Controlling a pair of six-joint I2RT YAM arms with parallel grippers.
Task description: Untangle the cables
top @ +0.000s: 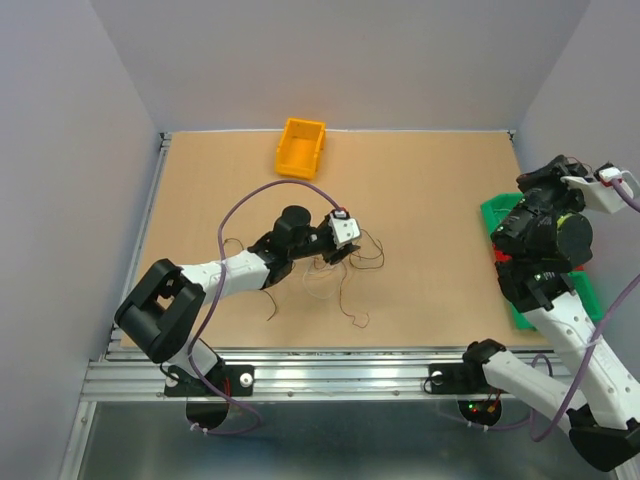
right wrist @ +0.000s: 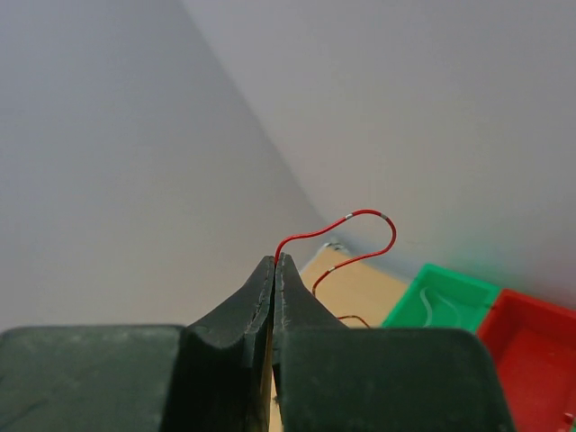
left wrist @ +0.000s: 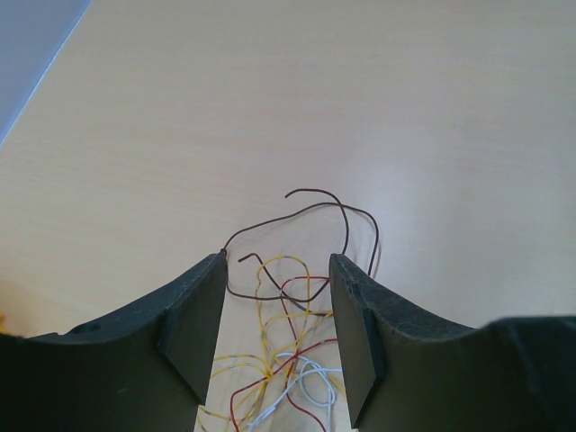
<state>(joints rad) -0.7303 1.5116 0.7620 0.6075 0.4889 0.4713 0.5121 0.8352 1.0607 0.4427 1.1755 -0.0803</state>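
Note:
A loose tangle of thin cables (top: 335, 268) lies mid-table. In the left wrist view the tangle (left wrist: 288, 351) shows yellow, red and white wires, and a dark brown wire (left wrist: 315, 207) loops out beyond it. My left gripper (left wrist: 277, 270) is open, low over the table, with the tangle below its fingers; it also shows in the top view (top: 347, 250). My right gripper (right wrist: 275, 261) is shut on one end of a red wire (right wrist: 351, 220), which curls free in the air. It is raised at the right (top: 530, 185), above the bins.
An orange bin (top: 300, 148) stands at the back centre. A green bin (right wrist: 441, 297) holding a whitish wire sits next to a red bin (right wrist: 531, 342) under the right arm. Single dark wires lie loose near the front (top: 355, 318) and left (top: 232, 245).

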